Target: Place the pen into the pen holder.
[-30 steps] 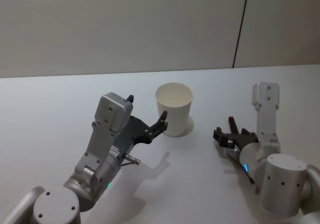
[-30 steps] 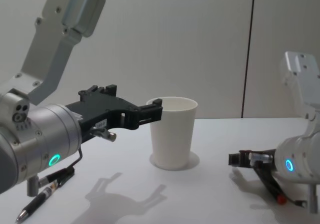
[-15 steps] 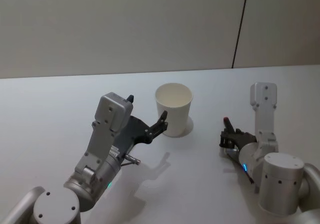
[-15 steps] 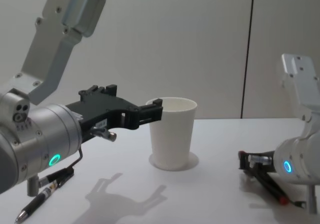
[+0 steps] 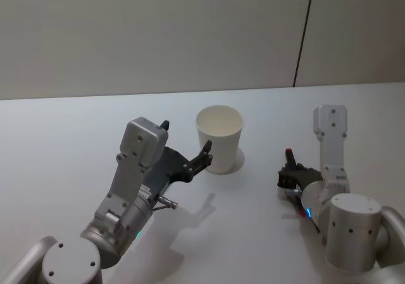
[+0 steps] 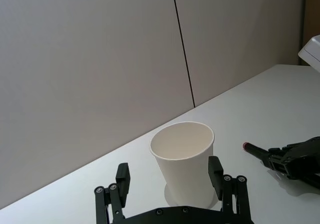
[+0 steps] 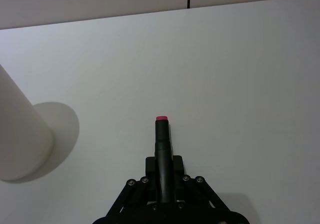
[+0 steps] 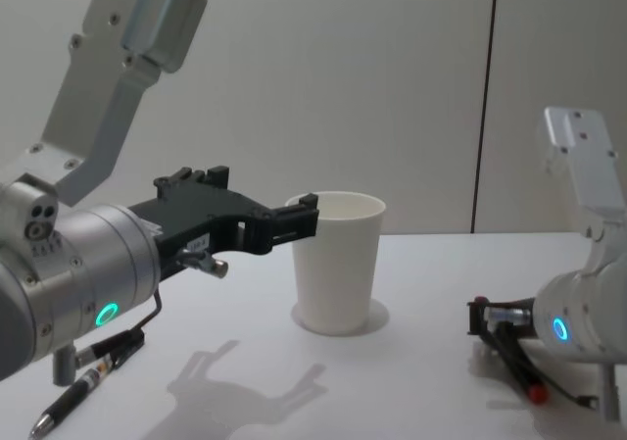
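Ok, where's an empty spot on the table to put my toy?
Bare table lies left of the left end effector, and behind the cup up to the wall. It's crowded around the cup, beside that end effector, and where the right end effector grips the pen.

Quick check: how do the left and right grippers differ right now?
The left gripper is open, its fingers short of the pen holder; the right gripper is shut on the red-tipped pen. The left gripper hangs at the pen holder's rim height; the right gripper sits low near the table. Both are black.
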